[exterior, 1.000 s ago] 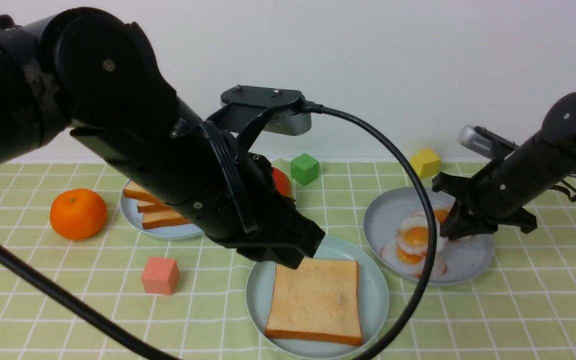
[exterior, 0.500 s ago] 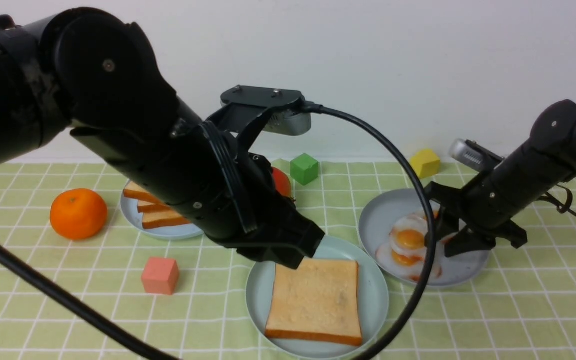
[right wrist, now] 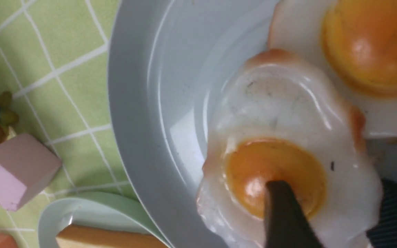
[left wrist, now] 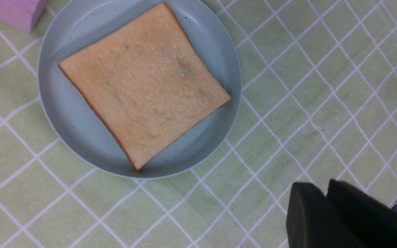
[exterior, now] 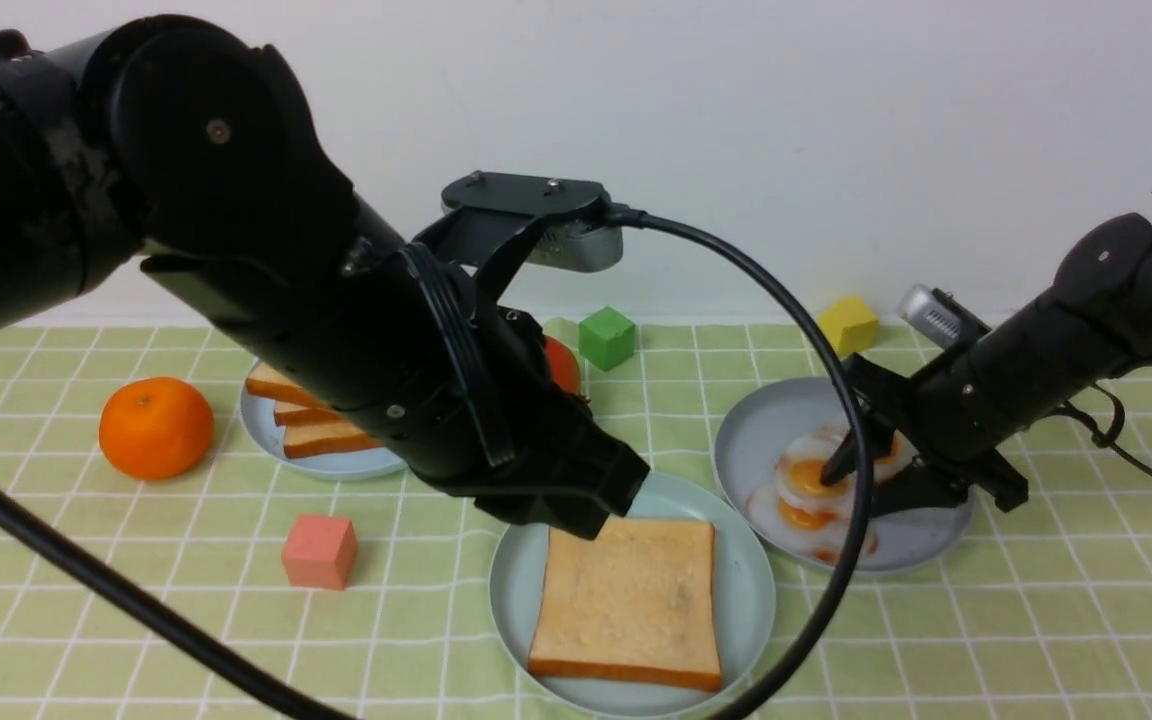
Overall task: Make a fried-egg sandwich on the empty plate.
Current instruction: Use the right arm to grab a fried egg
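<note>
Front view, counter (exterior: 1086,620) read as a clock, 12 at the far wall.

Left gripper (exterior: 591,505) hangs over the 11 o'clock rim of the teal plate (exterior: 748,600), which sits at 6. In the left wrist view its fingers (left wrist: 305,217) lie slightly parted, holding nothing.

Right gripper (exterior: 876,478) is low in the grey plate (exterior: 751,440) at 3. Its fingers (right wrist: 281,213) are parted, one over the top yolk, one past the white's edge, not closed on it.

Handling, by my reckoning:
- Base toast slice (exterior: 626,600), flat on the teal plate: looks light, dry and stiff. Take it by a crust edge.
- Top fried egg (exterior: 801,480): thin, glossy, probably slick and floppy. Pinch it at the rim of the white, not on the yolk dome. It is stacked, so the egg beneath may drag along.

Count:
- Arms: two.
- Plates: three, namely teal, grey and the light-blue plate (exterior: 261,435) at 10.
- Toast: four slices, one on teal and three spare slices (exterior: 326,438) on light-blue.
- Eggs: two yolks plain, a third glimpsed behind the fingers. The overlap hides the total.
- Orange (exterior: 156,427) at 9: one.
- Red fruit (exterior: 564,365), mostly hidden: one.
- Cubes: four, namely green cube (exterior: 608,337), yellow cube (exterior: 849,325), pink cube (exterior: 320,550) and lilac cube.
</note>
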### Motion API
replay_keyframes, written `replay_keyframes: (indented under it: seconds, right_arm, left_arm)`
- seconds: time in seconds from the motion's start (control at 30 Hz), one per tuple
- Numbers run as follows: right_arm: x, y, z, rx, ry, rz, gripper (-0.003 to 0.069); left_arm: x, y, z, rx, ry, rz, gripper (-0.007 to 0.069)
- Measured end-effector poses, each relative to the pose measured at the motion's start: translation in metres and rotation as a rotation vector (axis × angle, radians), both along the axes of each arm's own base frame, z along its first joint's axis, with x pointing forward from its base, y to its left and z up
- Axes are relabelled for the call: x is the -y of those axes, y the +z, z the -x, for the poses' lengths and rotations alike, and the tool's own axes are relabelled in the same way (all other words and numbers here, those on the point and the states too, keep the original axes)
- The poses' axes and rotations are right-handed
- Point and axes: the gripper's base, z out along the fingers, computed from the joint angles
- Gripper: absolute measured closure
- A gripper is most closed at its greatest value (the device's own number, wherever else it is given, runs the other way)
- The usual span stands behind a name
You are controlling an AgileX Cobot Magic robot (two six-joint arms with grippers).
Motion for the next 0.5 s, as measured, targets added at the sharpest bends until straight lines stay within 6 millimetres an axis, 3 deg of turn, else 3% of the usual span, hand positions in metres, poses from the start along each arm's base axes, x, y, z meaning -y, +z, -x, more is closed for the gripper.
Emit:
replay_keyframes:
  seconds: [0.1,0.5]
  right_arm:
    - [0.002,0.000,-0.001,0.007,-0.002,0.015,0.0527]
    - [0.014,0.007,0.001,0.015,0.004,0.014,0.0533]
  left_arm:
    - [0.000,0.000,0.000,0.000,0.000,0.000,0.0533]
    - [-0.001,-0.001,-0.001,0.007,0.005,-0.018,0.0529]
